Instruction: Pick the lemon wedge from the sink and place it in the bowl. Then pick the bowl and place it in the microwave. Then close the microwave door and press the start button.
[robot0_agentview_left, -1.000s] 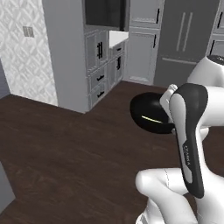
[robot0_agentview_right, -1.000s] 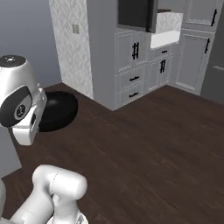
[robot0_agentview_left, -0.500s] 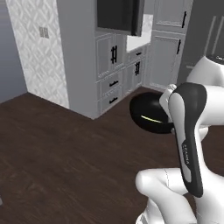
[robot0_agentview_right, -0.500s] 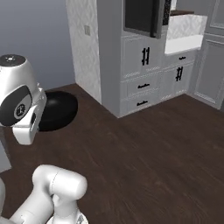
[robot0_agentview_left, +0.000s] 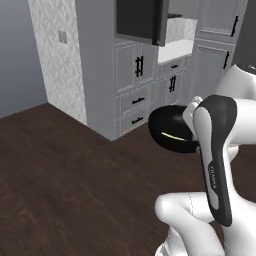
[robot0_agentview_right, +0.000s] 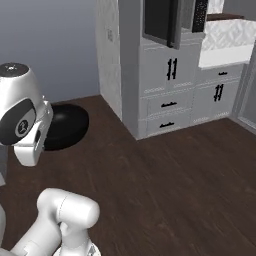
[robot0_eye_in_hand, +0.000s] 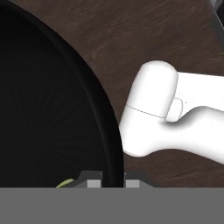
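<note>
While the white arm holds it above the dark wooden floor (robot0_agentview_left: 65, 170), the glossy black bowl (robot0_agentview_left: 172, 129) hangs in the air well short of the grey cabinet wall (robot0_agentview_left: 132, 75), on the robot's side of it. Seen from the hand, the gripper (robot0_eye_in_hand: 107, 180) has its two small dark fingertips (robot0_eye_in_hand: 90, 180) pinched on the rim of the bowl, one tip inside and one outside, with the thin black edge running up between them. A pale yellow-green sliver of the lemon wedge (robot0_eye_in_hand: 65, 183) peeks out inside the bowl just beside the inner fingertip; from the left base camera it shows as a thin bright streak on the bowl's inside.

From the right base camera the bowl (robot0_agentview_right: 62, 126) sits low and to the left of the cabinet wall, partly hidden behind the arm's rounded white joint. Set high into that cabinet wall is the microwave (robot0_agentview_right: 172, 20), its open door a dark panel above the drawers. The microwave door (robot0_agentview_right: 176, 22) stands swung out, its broad dark front face in view. To the right of the microwave a white counter (robot0_agentview_right: 225, 52) juts out above lower cabinet doors with black handles.
</note>
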